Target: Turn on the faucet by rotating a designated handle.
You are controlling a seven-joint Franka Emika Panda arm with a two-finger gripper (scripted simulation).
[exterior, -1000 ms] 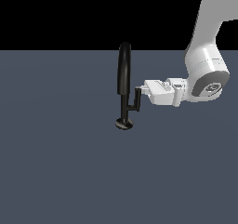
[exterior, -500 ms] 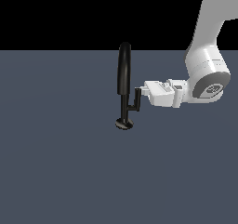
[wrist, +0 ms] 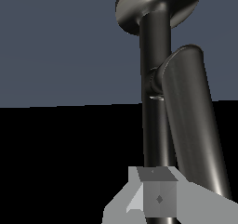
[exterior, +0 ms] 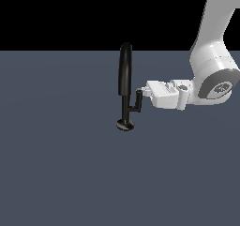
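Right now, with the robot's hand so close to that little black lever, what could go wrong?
1. The end effector sits right at the upright tip of the small handle. The contact looks shallow, so it might slip off when pushing.
2. The thick spout of the faucet stands just beyond the handle. A push aimed too high could press the spout instead, and nothing would turn.
3. Whether the fingers grip or just touch is unclear.

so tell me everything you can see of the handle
The handle is a short, thin, glossy black L-shaped lever, metal by its sheen. A small arm branches off the faucet stem low down, toward the exterior view's right, then turns upright beside the stem, well below the spout's arch. The hand meets its upper end from the right; whether it grips or only touches cannot be told.
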